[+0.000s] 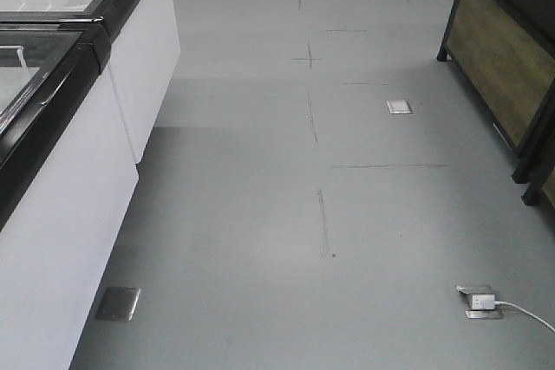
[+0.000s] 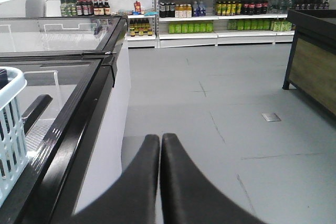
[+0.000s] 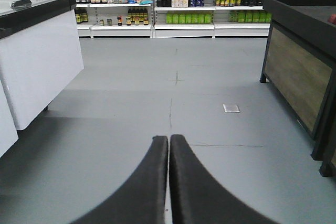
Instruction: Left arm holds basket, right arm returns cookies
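Plainly, L gripper (image 2: 160, 140) has its jaws pressed together, tips touching, nothing btwn them. They're black, smooth, wedge-shaped, tapering to blunt rounded ends. R gripper (image 3: 168, 140) is the same: jaws together w/ only a hairline seam, gripping nothing. Both point out over the grey floor (image 3: 131, 93).

The basket (image 2: 10, 124) is at far left of the L wrist view, apart from the L gripper and not held by it. It's light blue plastic w/ vertical slots and a rounded rim, cut off by the frame edge, so its contents can't be seen. It sits over the glass lid of a chest freezer (image 2: 79, 129); whether it rests on the lid can't be told.

The freezer has glossy black frames, white side panels and clear lids; white wire dividers show under the glass, contents otherwise unclear. A 2nd freezer stands behind it.

On the R side is a stand (image 3: 296, 72) w/ a black frame and wood-grain panel.

At the back, white shelves (image 2: 220, 9) hold rows of bottles: green, yellow, dark.

The floor is matte grey w/ thin dark lines, a square metal plate (image 1: 399, 107), and a socket (image 1: 479, 301) w/ a white plug and cable.
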Available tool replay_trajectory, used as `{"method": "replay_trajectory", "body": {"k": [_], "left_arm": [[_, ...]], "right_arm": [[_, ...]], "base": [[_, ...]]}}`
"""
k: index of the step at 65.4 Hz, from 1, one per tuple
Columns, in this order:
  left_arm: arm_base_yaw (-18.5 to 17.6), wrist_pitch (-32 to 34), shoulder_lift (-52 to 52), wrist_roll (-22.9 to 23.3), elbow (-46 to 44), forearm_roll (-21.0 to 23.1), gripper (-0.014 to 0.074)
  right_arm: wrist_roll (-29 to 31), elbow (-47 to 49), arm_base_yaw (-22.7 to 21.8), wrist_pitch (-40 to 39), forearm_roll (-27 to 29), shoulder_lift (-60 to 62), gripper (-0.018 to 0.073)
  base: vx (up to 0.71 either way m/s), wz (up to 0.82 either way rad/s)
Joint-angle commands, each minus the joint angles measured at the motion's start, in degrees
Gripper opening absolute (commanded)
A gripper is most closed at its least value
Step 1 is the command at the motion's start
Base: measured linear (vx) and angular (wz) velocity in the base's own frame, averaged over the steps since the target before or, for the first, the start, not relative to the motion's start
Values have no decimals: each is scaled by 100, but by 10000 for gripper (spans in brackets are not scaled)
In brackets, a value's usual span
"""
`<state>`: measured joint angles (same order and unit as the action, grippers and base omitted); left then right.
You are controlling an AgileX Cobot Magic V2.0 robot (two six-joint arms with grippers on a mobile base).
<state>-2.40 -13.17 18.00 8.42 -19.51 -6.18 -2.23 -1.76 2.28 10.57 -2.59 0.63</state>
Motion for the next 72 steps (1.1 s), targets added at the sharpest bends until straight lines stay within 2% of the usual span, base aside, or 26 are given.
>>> {"method": "replay_trajectory", "body": {"k": [1, 8, 16, 19, 31, 36, 47, 56, 60, 65, 69, 70, 71, 72], "left_arm": [[-44, 417, 107, 49, -199, -2, -7], [-44, 422, 107, 44, -199, -2, 7], [-44, 422, 107, 39, -199, -7, 118], [-44, 422, 107, 39, -199, -7, 188], [-44, 416, 107, 39, -199, -7, 607], [-44, 412, 107, 39, -199, -7, 734], [-44, 419, 107, 39, -199, -7, 717], [-44, 463, 107, 52, -199, -2, 669], [-44, 527, 107, 232, -199, 103, 643], [-44, 634, 107, 899, -199, 493, 617], [-44, 743, 107, 1812, -199, 982, 598], [-44, 743, 113, 1919, -199, 1102, 596], [-44, 764, 113, 2244, -199, 1219, 594], [-44, 786, 113, 2350, -199, 1274, 593]], "right_arm": [[2, 0, 1, -438, -51, 65, -8], [2, 0, 1, -438, -51, 65, -8], [2, 0, 1, -438, -51, 65, -8], [2, 0, 1, -438, -51, 65, -8], [2, 0, 1, -438, -51, 65, -8], [2, 0, 1, -438, -51, 65, -8], [2, 0, 1, -438, -51, 65, -8], [2, 0, 1, -438, -51, 65, -8], [2, 0, 1, -438, -51, 65, -8], [2, 0, 1, -438, -51, 65, -8], [2, 0, 1, -438, -51, 65, -8], [2, 0, 1, -438, -51, 65, -8], [2, 0, 1, -438, -51, 65, -8], [2, 0, 1, -438, -51, 65, -8]], "base": [[0, 0], [0, 0], [0, 0], [0, 0], [0, 0], [0, 0], [0, 0], [0, 0], [0, 0], [0, 0], [0, 0], [0, 0], [0, 0], [0, 0]]}}
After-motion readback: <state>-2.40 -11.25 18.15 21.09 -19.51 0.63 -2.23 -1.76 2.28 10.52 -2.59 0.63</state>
